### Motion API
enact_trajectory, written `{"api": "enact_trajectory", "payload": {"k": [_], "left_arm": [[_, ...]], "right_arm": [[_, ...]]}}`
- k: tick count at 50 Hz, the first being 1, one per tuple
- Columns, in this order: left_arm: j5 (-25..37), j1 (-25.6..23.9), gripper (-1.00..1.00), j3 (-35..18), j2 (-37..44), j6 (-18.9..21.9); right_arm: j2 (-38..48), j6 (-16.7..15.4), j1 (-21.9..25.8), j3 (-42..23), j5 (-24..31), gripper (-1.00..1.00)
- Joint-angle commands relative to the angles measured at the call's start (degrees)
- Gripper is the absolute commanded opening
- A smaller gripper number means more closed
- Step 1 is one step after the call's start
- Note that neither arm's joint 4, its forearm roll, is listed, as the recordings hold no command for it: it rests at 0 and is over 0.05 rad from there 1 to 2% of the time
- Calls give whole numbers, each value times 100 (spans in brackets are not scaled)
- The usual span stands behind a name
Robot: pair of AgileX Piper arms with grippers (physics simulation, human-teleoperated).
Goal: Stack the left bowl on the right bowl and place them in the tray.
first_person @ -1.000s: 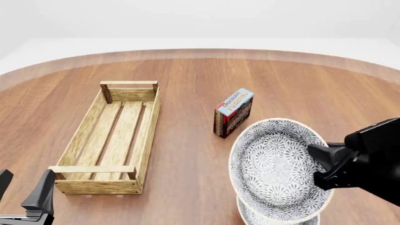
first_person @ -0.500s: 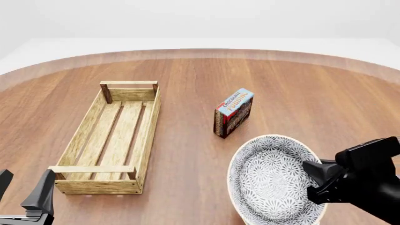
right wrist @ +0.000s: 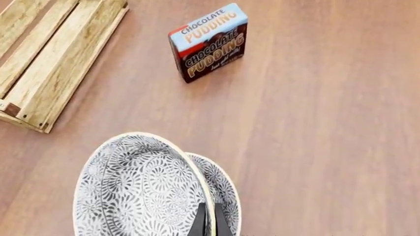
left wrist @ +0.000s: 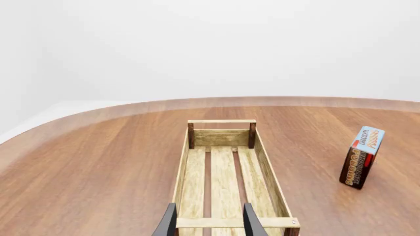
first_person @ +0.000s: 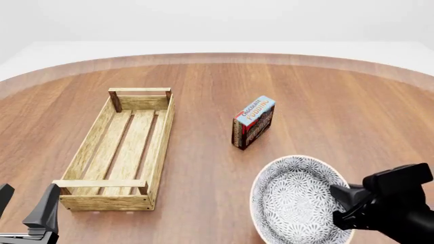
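Held bowl [first_person: 295,201]: white with a dense grey floral pattern inside and a pale rim; it sits at the near right of the table, tilted so its mouth faces up and toward the left.
Second bowl [right wrist: 220,189]: same pattern, lying beneath and partly behind the held one — only a crescent of it shows in the right wrist view, and the front view does not show it at all.
Right gripper [right wrist: 208,220]: fingers pinched nearly together on the held bowl's rim, one on each face of the wall; in the front view it enters from the right edge as a black mass touching the bowl's right side.
Tray [first_person: 122,147]: light-wood crate with three floor slats, low sides and a raised bar at each end; its long axis runs from near to far, leaning slightly rightward at the far end. It stands well left of the bowls, with nothing in it.
Left gripper [left wrist: 208,221]: two dark fingertips set apart with nothing between them, poised just at the tray's near end bar; the front view shows only part of it at the bottom left corner.
Pudding box [first_person: 253,121]: upright, blue top, brown face reading "Chocolate Pudding" — legible in the right wrist view; it stands between tray and bowls, farther back.
Table [first_person: 203,76]: reddish-brown wood with a curved far edge.
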Motion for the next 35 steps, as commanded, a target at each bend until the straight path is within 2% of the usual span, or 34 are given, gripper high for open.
{"api": "enact_trajectory", "payload": {"k": [1, 16, 22, 23, 35], "left_arm": [[0, 0, 100, 0, 0, 0], [0, 0, 100, 0, 0, 0], [0, 0, 100, 0, 0, 0], [0, 0, 100, 0, 0, 0], [0, 0, 100, 0, 0, 0]], "right_arm": [[44, 78, -50, 232, -260, -100], [102, 99, -113, 447, -481, -100], [231, -59, -188, 528, -623, -100], [242, -79, -206, 519, -623, 100], [438, -84, -186, 705, -1051, 100]]}}
